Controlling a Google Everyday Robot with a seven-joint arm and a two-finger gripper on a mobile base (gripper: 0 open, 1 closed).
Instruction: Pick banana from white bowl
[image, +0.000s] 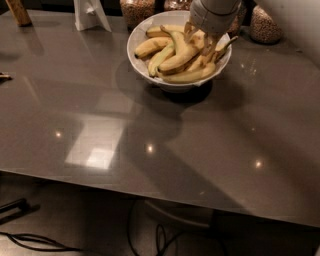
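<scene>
The white bowl (145, 32) stands at the back middle of the grey table and holds several yellow bananas. The banana (179, 56), thick and strongly curved, lies across the middle of the pile. A slimmer greenish banana (160, 57) lies to its left and another banana (192, 75) lies along the front rim. My gripper (200, 40) reaches down from the top of the view into the bowl's right half, right at the upper end of the thick banana. The arm hides the bowl's back right part.
Glass jars of grain (136, 10) stand behind the bowl, with another jar (262, 27) at the right. A white stand (90, 15) is at the back left. The table's front edge (150, 192) runs across the lower view, with cables on the floor below.
</scene>
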